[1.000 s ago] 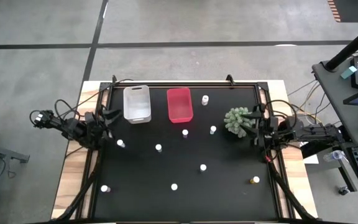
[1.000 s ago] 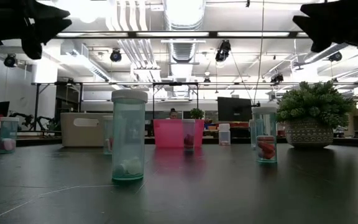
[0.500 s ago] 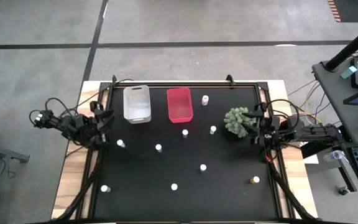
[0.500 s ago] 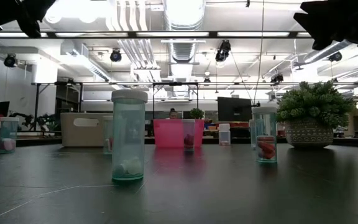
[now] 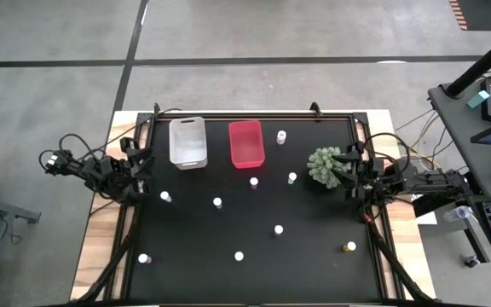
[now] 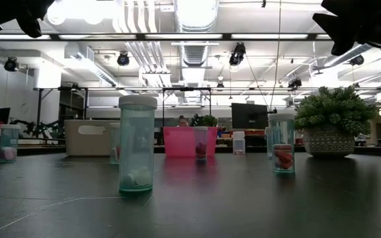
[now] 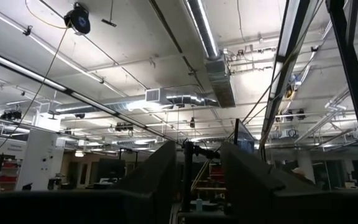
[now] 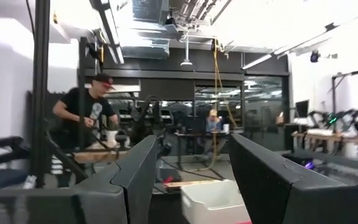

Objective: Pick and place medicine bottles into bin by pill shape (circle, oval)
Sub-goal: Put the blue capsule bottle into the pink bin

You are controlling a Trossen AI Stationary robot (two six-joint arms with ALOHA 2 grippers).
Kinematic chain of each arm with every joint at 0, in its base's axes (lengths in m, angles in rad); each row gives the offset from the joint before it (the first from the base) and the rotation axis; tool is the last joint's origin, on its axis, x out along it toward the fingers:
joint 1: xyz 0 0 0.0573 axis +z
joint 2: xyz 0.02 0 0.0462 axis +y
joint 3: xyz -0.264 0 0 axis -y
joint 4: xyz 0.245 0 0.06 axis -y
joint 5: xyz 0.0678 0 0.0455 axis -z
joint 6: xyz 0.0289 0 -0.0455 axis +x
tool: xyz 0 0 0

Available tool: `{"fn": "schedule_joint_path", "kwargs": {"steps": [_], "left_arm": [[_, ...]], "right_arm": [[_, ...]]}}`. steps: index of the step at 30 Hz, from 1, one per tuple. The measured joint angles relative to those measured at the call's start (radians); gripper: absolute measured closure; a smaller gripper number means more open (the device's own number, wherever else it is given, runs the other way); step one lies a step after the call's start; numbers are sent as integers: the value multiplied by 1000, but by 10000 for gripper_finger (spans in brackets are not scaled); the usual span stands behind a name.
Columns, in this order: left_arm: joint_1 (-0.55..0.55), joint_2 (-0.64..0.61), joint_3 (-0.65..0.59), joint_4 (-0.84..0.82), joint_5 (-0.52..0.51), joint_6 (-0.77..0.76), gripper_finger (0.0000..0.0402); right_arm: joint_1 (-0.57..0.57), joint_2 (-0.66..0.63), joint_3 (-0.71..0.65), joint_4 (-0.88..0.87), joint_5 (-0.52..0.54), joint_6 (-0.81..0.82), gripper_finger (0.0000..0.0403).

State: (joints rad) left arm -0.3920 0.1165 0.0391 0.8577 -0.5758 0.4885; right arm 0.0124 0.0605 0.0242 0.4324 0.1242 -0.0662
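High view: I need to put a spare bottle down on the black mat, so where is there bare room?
Bare room lies at the near edge between the white-capped bottle and the small amber-orange bottle, and mid-left below the translucent whitish rectangular tub. It is crowded around the bright red rectangular tub and the green spiky plant ball.

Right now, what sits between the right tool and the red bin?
In the high view, the green spiky plant and one white-capped bottle lie between the right tool and the red bin.
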Motion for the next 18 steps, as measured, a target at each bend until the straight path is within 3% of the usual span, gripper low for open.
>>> {"fn": "schedule_joint_path", "kwargs": {"steps": [9, 14, 18], "left_arm": [[0, 7, 1, 2, 0, -8, 291], [0, 7, 2, 3, 0, -9, 291], [0, 7, 2, -1, 0, -10, 291]], "right_arm": [[0, 34, 1, 146, 112, 108, 211], [0, 135, 5, 277, 113, 103, 211], [0, 252, 71, 278, 136, 95, 211]]}}
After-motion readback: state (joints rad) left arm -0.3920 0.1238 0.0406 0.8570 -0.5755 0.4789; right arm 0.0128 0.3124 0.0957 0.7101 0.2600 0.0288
